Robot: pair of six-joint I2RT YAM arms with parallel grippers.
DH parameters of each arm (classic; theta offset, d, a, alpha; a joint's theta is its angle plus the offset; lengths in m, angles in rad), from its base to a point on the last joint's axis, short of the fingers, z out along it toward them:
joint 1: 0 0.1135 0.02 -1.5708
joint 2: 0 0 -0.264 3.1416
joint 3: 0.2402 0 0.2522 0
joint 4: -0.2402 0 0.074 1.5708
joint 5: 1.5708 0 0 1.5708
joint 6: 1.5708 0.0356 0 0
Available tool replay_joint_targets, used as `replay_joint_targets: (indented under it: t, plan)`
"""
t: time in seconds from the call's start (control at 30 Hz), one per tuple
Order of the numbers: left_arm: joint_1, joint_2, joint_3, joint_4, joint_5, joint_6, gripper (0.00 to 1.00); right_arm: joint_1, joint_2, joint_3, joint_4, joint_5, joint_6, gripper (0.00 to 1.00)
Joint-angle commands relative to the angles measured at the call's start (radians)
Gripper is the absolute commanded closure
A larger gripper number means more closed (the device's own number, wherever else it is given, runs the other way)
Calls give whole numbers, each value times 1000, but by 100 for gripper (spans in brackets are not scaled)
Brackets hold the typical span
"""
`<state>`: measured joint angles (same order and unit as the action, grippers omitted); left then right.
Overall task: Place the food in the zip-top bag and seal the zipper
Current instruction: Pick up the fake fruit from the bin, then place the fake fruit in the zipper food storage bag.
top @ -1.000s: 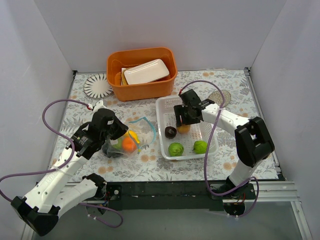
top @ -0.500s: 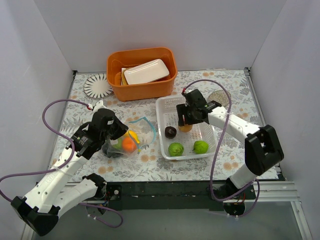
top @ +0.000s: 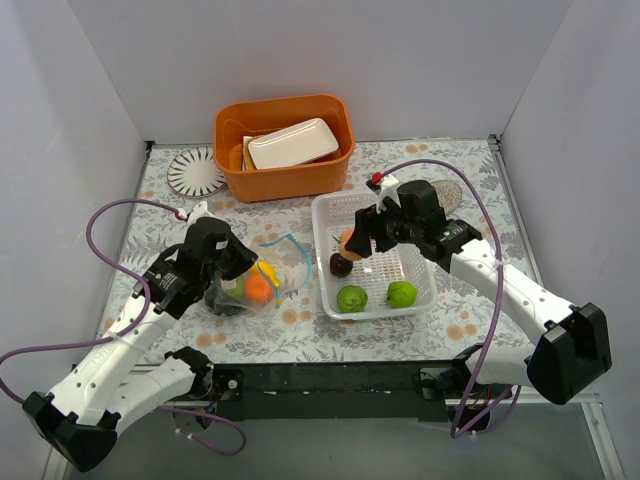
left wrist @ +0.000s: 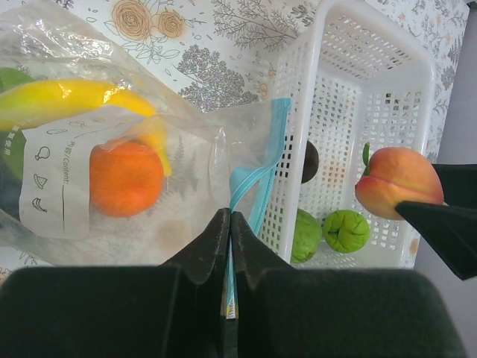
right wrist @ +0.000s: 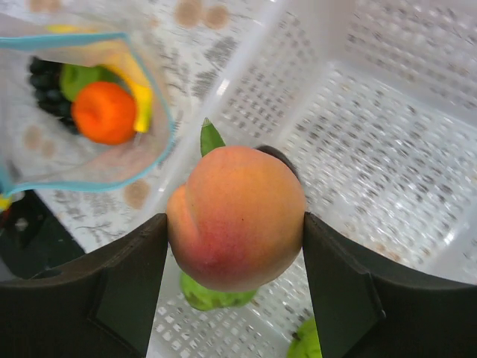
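Note:
My right gripper [right wrist: 235, 224] is shut on the peach [right wrist: 237, 216] and holds it above the left edge of the white basket [top: 330, 215]; the peach also shows in the top view [top: 350, 242]. My left gripper [left wrist: 229, 220] is shut on the teal zipper [left wrist: 261, 164] of the clear zip-top bag [left wrist: 112, 149], holding its mouth open toward the basket. Inside the bag lie an orange [left wrist: 125, 177], a banana [left wrist: 74, 101], black grapes [right wrist: 45, 82] and a round green fruit [right wrist: 82, 78]. Two limes [top: 351, 298] [top: 401, 293] and a dark plum [top: 341, 265] lie in the basket.
An orange bin [top: 285, 170] holding a white dish [top: 292, 143] stands at the back. A round ribbed coaster [top: 195, 172] lies left of it, and another round disc [top: 445, 192] lies right of the basket. White walls close in the table.
My right gripper has lifted the peach out of the basket and carried it left toward the bag. The left arm and the bag have not moved.

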<state>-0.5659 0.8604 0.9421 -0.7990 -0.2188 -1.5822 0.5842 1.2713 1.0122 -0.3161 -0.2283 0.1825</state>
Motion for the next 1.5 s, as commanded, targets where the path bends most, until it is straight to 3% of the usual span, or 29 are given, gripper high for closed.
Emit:
replay_joint_targets:
  t: [0.0, 0.2, 0.33, 0.63, 1.27, 1.47]
  plan:
    - [-3, -1, 0, 15, 18, -6, 100, -1, -52, -40, 179, -291, 32, 71]
    - [-3, -1, 0, 12, 22, -5, 100, -1, -47, -80, 307, -445, 155, 71]
    - [-3, -3, -3, 17, 25, -10, 100, 0, -38, -103, 416, -488, 215, 71]
    - [-3, 3, 1, 21, 36, -9, 100, 25, 20, -95, 472, -519, 273, 70]
    - [-3, 15, 43, 15, 41, -7, 100, 177, 293, 152, 316, -312, 238, 71]
    - [-3, 28, 53, 24, 32, -7, 100, 186, 439, 298, 137, -250, 224, 76]
